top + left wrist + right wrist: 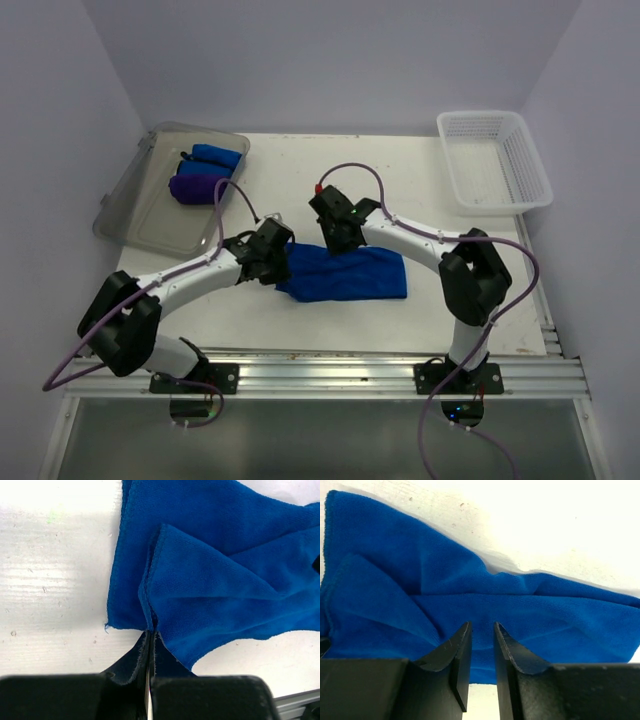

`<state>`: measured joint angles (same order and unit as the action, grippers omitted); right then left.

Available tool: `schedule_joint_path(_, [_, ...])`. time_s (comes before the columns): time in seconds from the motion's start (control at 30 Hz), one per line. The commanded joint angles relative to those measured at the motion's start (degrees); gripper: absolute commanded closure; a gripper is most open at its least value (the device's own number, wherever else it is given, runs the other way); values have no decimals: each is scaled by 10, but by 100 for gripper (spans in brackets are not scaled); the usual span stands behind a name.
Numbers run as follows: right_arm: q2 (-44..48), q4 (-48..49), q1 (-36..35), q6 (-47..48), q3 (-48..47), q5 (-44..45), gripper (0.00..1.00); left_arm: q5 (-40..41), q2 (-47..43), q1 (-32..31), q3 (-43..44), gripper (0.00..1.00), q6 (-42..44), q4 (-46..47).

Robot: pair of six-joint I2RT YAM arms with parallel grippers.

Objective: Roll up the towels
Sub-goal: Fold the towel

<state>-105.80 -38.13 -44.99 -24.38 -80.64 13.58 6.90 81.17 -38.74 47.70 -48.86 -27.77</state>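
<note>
A royal blue towel (pixel 345 272) lies folded into a strip on the white table (pixel 300 175), between both arms. My left gripper (pixel 283 265) is at its left end. In the left wrist view the left gripper (pixel 151 632) is shut, pinching a raised fold of the towel (pixel 215 580) at the tips. My right gripper (pixel 335 245) hovers over the strip's far edge. In the right wrist view the right gripper (pixel 481 627) stands narrowly open with nothing between its fingers, and the towel (pixel 520 605) lies just beyond them. A rolled blue towel (pixel 215 157) and a dark purple towel (pixel 195 187) lie in the tray.
A clear grey plastic tray (pixel 150 215) sits at the back left. A white mesh basket (pixel 495 160) stands at the back right. An aluminium rail (pixel 330 375) runs along the table's near edge.
</note>
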Motion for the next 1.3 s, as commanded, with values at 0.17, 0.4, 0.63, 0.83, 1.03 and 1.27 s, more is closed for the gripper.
schedule_joint_path(0.17, [-18, 20, -7, 29, -22, -84, 62, 10, 14, 12, 30, 100, 25, 27])
schedule_joint_path(0.4, [-32, 24, -16, 36, -23, -109, 63, 6, 15, 18, 27, 100, 24, 29])
schedule_joint_path(0.63, [-50, 28, -19, 36, -31, -99, 78, 0, 15, 20, 21, 100, 22, 33])
schedule_joint_path(0.83, [-48, 24, -19, 35, -42, -90, 100, 0, 8, 24, 14, 100, 23, 33])
schedule_joint_path(1.03, [-16, 42, -19, 21, -26, -62, 100, 0, -3, 26, 13, 100, 22, 32])
schedule_joint_path(1.27, [7, 51, -19, 9, -29, -34, 100, 0, -10, 27, 15, 100, 23, 32])
